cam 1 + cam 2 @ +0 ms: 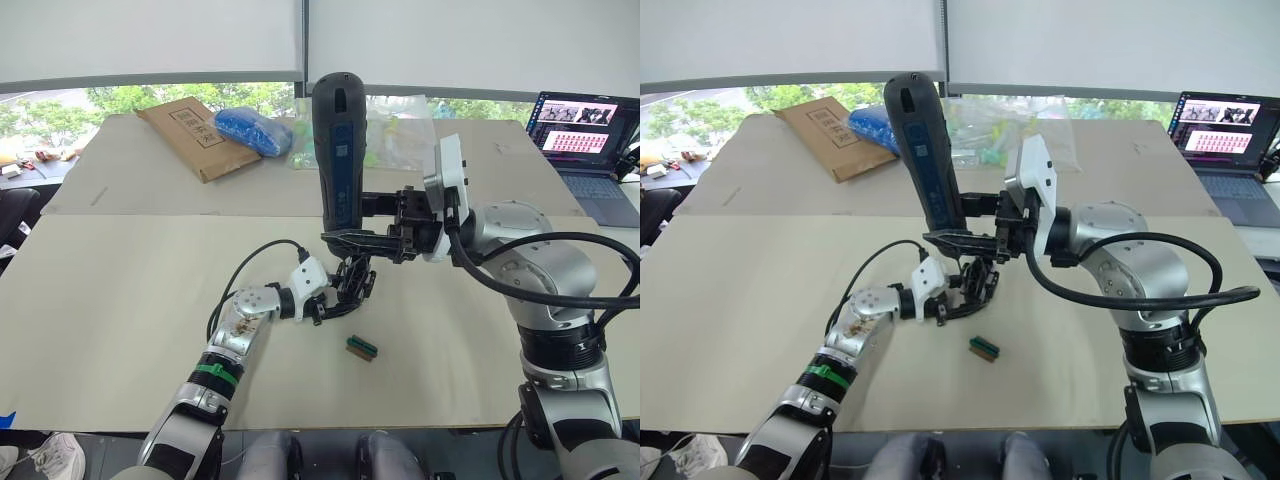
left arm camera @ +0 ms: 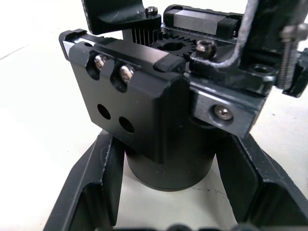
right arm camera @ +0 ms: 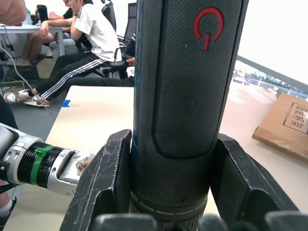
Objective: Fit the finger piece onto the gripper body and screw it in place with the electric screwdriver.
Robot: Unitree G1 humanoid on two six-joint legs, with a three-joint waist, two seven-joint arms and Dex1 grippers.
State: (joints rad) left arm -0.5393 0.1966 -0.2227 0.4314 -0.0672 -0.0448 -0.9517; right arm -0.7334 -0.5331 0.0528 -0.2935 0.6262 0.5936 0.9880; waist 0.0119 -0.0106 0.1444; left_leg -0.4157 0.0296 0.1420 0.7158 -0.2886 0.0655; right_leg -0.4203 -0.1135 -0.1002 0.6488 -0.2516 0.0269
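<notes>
The electric screwdriver (image 1: 337,150) is a long thick black cylinder standing nearly upright over the middle of the table, with a red power mark (image 3: 208,26) on its side. My right gripper (image 1: 357,223) is shut on its lower part, one finger (image 3: 103,178) on each side. Its thin metal bit (image 2: 288,50) comes down beside the gripper body (image 1: 350,283), a black block on a round base (image 2: 168,166) standing on the table. My left gripper (image 1: 338,303) is shut on that base, with its fingers (image 2: 96,187) on both sides. I cannot tell the finger piece apart from the body.
A small green-topped block (image 1: 361,347) lies on the table just in front of the gripper body. A cardboard box (image 1: 195,138), a blue bag (image 1: 253,128) and clear plastic bags (image 1: 400,120) sit at the back. A laptop (image 1: 590,140) is at the far right. Seated people (image 3: 91,38) are beyond the table.
</notes>
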